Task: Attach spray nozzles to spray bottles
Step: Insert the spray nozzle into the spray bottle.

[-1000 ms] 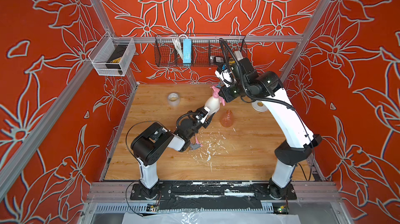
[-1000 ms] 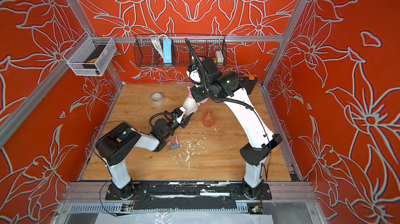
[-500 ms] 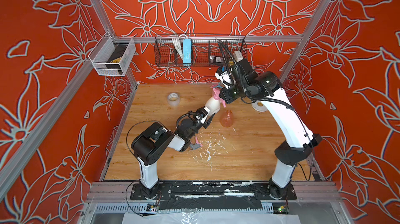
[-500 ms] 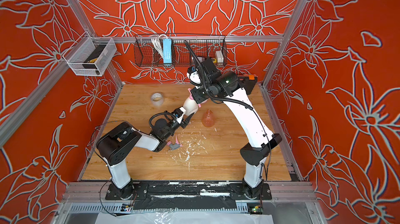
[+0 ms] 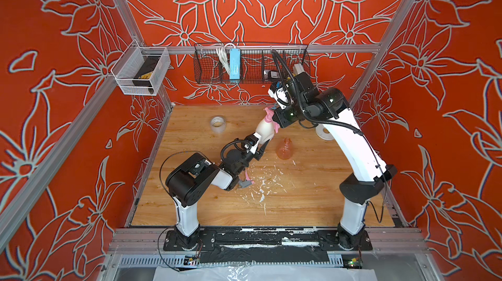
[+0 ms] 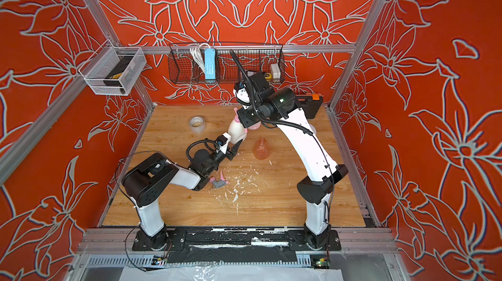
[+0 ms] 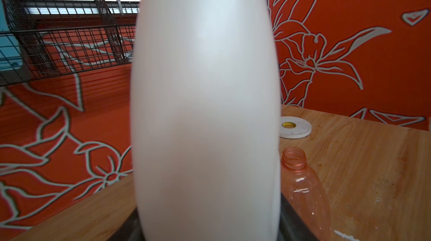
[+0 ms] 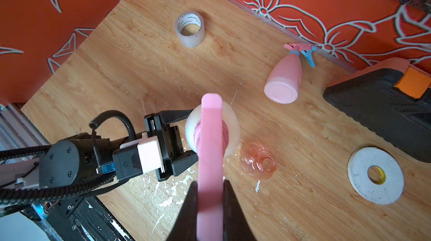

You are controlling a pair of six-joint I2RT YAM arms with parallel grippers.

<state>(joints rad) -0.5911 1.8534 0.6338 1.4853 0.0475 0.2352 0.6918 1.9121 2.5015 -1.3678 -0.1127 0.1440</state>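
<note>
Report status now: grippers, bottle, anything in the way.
Both holding: left gripper clamps cream bottle, right gripper shut on all-pink nozzle. Nozzle sits on the bottle's neck. Open-necked orange bottle stands close beside.

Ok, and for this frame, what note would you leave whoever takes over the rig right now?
Left hand: gripping the cream-white bottle's lower body.
Right hand: shut on the all-pink nozzle, seated on that bottle's neck; tightness unclear.
Done: pink bottle, lying on its side, carries the pink-and-blue nozzle.
Left: finish this joint, then fit the pink-and-grey nozzle, lying by the left arm, to the orange bottle standing open-necked.
</note>
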